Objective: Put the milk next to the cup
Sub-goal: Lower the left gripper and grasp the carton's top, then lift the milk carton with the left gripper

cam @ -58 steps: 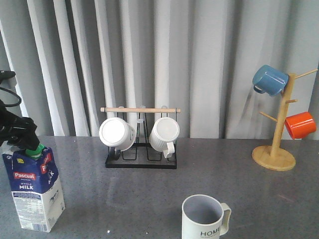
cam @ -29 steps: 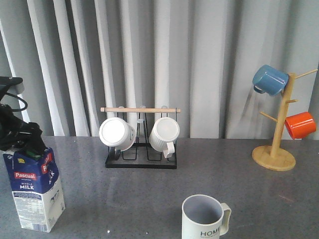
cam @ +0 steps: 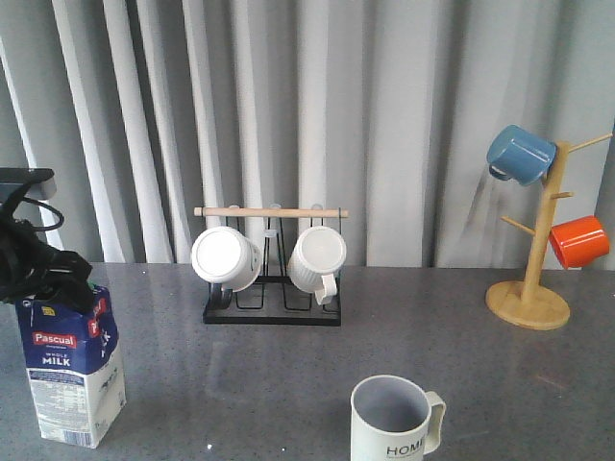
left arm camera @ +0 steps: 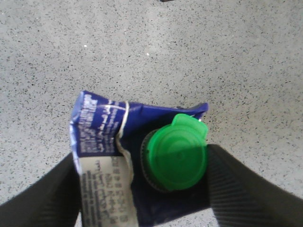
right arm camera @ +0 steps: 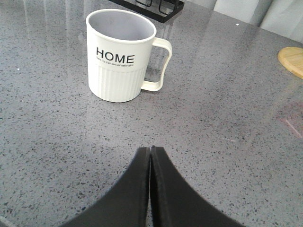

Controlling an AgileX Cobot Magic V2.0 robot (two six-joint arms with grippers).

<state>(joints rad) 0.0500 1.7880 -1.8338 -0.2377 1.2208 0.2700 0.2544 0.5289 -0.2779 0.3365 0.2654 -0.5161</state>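
Lower than before, the left gripper (left arm camera: 142, 189) straddled the milk carton's (cam: 72, 370) gabled top, fingers open. Right gripper (right arm camera: 150, 156) was closed near the HOME mug (right arm camera: 122, 54).

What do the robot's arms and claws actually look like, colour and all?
Both grippers are black. The left gripper has two broad fingers with fine ribbing on the surface. The right gripper has smooth curved fingers tapering to narrow tips. In the front view the left arm looks black, with a looping black cable.
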